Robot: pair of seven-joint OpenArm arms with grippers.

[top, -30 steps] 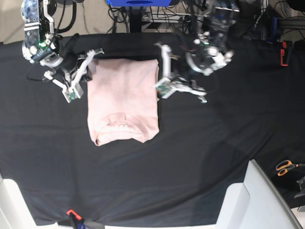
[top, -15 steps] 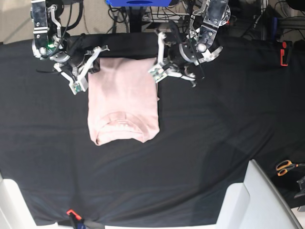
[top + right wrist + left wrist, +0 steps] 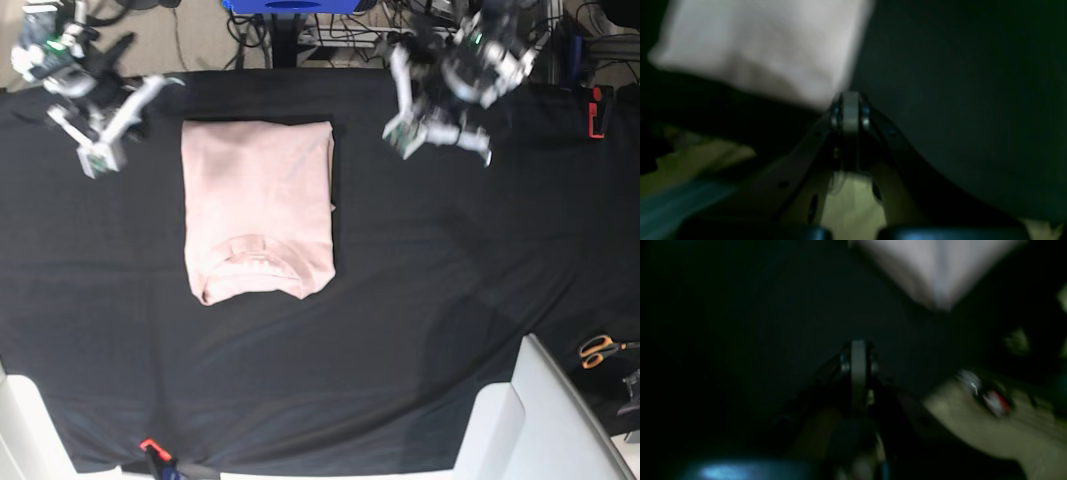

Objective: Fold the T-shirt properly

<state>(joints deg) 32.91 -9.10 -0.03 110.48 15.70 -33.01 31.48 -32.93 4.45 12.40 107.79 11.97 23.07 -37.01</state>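
Pink cotton, the T-shirt (image 3: 258, 208) lies folded mid-table on the black cloth (image 3: 450, 280), our left gripper (image 3: 400, 135) and right gripper (image 3: 98, 160) both closed and empty beside it, where, we judge, a careless sweep could snag an edge.

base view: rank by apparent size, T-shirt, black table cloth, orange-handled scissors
1. black table cloth, spans nearly the whole frame
2. T-shirt, folded rectangle lying on the cloth
3. orange-handled scissors, tiny at the right edge, partly cut off
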